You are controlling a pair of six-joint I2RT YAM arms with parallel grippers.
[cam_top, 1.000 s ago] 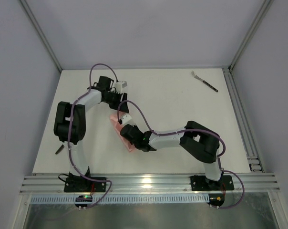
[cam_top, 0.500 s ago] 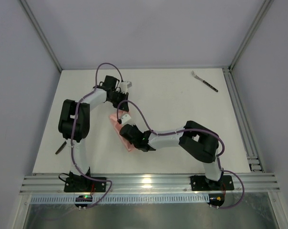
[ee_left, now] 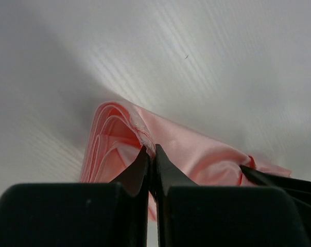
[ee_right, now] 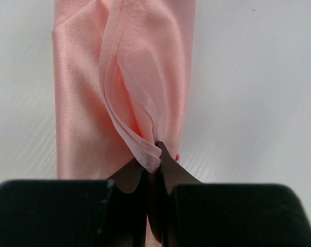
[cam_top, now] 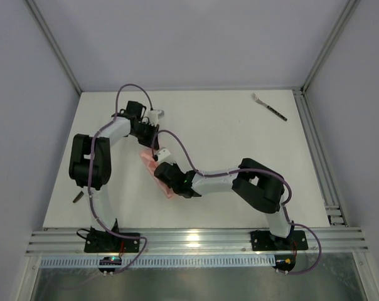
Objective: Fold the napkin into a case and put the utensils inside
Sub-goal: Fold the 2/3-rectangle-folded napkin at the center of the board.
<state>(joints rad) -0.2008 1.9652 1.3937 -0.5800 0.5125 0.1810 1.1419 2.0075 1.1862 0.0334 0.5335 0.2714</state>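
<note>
The salmon-pink napkin (cam_top: 168, 189) lies on the white table as a narrow folded strip, running diagonally between the two arms. My left gripper (cam_top: 146, 145) is shut on a layered edge at the strip's far end, and the hem shows pinched between the black fingertips (ee_left: 151, 150). My right gripper (cam_top: 157, 165) is shut on a raised fold of the napkin (ee_right: 83, 103) near its middle (ee_right: 155, 153), lifting the top layers into an open pocket. The fork (cam_top: 269, 106) lies alone at the table's far right corner, away from both grippers.
A small dark object (cam_top: 78, 196) lies at the table's left edge beside the left arm. An aluminium rail (cam_top: 196, 239) runs along the near edge, and frame posts stand at the far corners. The right gripper's fingers (ee_left: 284, 181) show low right in the left wrist view.
The left gripper has closed onto the napkin's far end after swinging slightly right and back. The right arm kept its hold and shifted a little left.
</note>
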